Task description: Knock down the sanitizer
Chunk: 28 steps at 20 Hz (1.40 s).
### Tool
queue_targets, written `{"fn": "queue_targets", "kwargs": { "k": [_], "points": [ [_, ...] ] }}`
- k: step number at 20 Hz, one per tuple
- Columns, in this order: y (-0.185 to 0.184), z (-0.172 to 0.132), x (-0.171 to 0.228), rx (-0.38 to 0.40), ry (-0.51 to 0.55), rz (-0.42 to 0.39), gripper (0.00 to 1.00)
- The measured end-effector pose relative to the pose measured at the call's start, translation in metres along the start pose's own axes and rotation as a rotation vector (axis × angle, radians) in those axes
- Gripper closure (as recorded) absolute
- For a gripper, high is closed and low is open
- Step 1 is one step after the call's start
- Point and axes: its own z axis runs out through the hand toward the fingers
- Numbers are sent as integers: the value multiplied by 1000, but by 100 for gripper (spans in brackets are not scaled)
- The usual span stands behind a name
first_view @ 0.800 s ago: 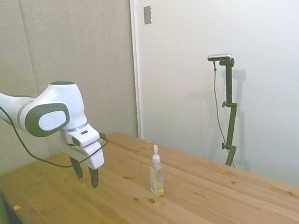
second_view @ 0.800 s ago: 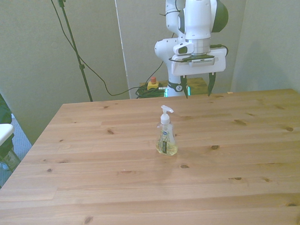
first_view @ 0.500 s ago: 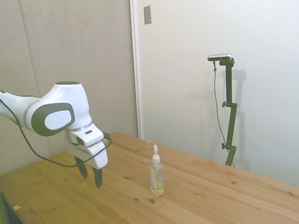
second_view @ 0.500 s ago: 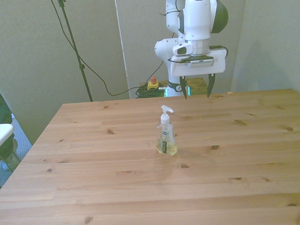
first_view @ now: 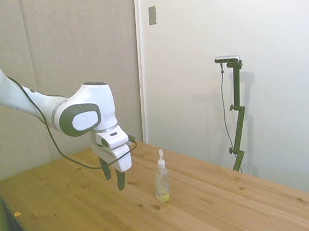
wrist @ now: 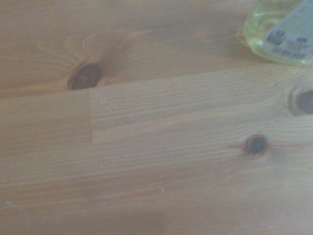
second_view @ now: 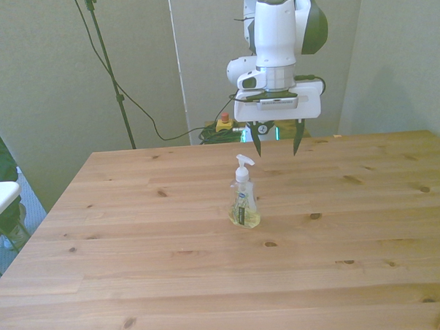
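A white robot gripper (second_view: 276, 142) hangs with jaws spread apart, empty; the upright sanitizer (second_view: 243, 203) stands just ahead of them, so a firm sideways push near its cap should topple it onto the wooden table (second_view: 356, 276).

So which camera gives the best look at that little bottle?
The front view: the bottle stands whole and upright there, with pump cap, label and yellowish liquid all clear. The side view also shows the whole bottle, but slimmer and with no label visible. The wrist view catches only its blurred lower part.
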Motion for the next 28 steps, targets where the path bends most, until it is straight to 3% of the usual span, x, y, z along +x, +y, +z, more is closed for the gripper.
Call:
{"fn": "queue_targets", "kwargs": {
  "k": [18,28],
  "points": [
    [-28,27,89,-31,1,125,100],
    [-63,30,173,-15,22,227,100]
  ]
}}
